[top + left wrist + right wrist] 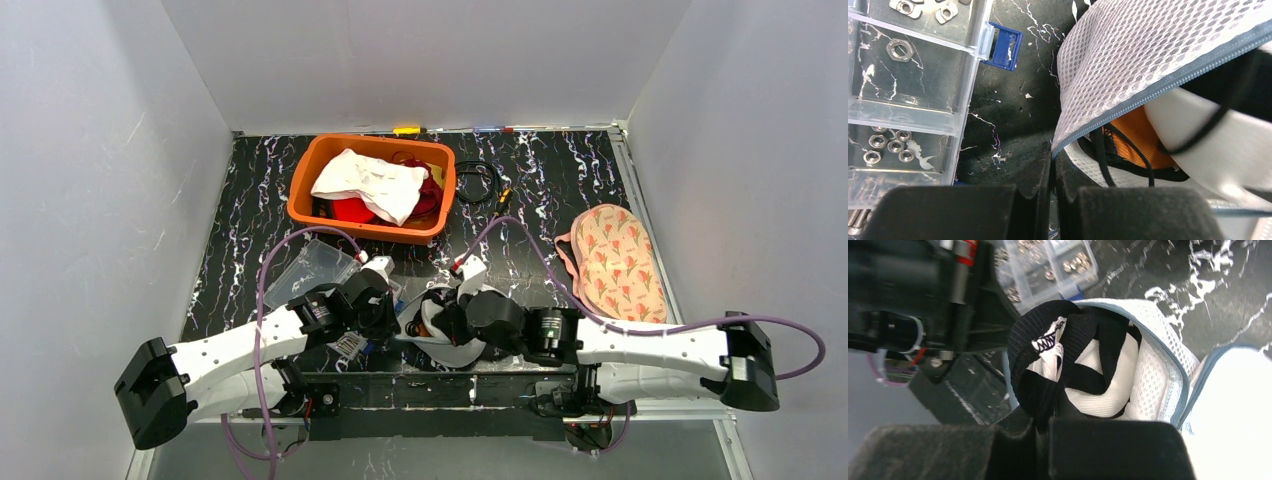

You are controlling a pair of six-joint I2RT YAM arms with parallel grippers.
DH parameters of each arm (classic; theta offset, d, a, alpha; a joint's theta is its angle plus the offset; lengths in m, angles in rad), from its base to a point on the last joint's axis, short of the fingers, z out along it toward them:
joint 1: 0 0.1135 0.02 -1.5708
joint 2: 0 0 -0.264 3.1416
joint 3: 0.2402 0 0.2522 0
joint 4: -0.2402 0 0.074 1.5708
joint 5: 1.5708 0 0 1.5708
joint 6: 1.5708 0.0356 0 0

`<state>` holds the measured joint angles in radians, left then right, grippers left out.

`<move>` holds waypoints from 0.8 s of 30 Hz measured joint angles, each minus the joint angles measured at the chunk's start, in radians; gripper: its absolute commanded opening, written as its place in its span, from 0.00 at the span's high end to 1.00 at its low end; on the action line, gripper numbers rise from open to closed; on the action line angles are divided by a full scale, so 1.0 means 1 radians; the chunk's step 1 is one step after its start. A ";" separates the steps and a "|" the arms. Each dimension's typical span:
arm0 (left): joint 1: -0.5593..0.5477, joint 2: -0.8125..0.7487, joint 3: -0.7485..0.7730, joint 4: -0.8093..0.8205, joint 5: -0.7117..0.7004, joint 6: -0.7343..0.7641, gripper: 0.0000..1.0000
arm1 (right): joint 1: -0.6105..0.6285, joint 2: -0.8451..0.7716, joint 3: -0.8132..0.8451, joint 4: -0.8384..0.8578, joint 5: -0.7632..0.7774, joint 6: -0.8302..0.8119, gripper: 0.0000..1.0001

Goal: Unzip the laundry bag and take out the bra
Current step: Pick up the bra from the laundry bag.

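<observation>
Right wrist: right gripper (1044, 417) clenched on black bra (1040, 355) band. Bra sits in mouth of unzipped bag (1158, 375), table 6 o'clock. Left gripper (1052, 167) pinches bag rim. Advice: left anchors bag, right draws bra slowly toward 3 o'clock; straps may snag.

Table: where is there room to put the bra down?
Bare black marbled table shows between the black cable coil and the pink floral pouch, and left of the orange plastic tub. Crowded by the arms: clear plastic parts box, white mesh laundry bag.
</observation>
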<state>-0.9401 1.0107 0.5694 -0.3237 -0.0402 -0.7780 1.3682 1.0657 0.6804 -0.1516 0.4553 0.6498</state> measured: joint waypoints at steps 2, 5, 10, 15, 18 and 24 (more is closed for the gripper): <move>0.000 0.000 0.000 0.000 0.001 0.000 1.00 | 0.000 -0.049 0.000 0.017 -0.025 -0.031 0.99; 0.000 0.000 0.001 0.000 0.004 0.000 1.00 | 0.000 -0.080 0.011 0.019 -0.066 -0.084 0.99; 0.000 0.000 0.016 -0.005 0.008 0.000 1.00 | 0.000 -0.111 0.014 0.011 -0.126 -0.152 0.99; 0.000 0.003 0.032 -0.004 0.014 -0.002 1.00 | 0.000 -0.152 0.014 0.035 -0.177 -0.186 0.99; 0.000 0.013 0.036 0.000 0.020 -0.005 1.00 | 0.000 -0.164 0.014 0.083 -0.190 -0.189 0.99; 0.000 0.021 0.044 0.002 0.023 -0.010 1.00 | 0.000 -0.237 -0.012 0.232 -0.129 -0.183 0.99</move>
<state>-0.9401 1.0317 0.6132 -0.3218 -0.0174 -0.7883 1.3685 0.8291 0.6685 0.0799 0.3267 0.4667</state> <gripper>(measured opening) 0.017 0.067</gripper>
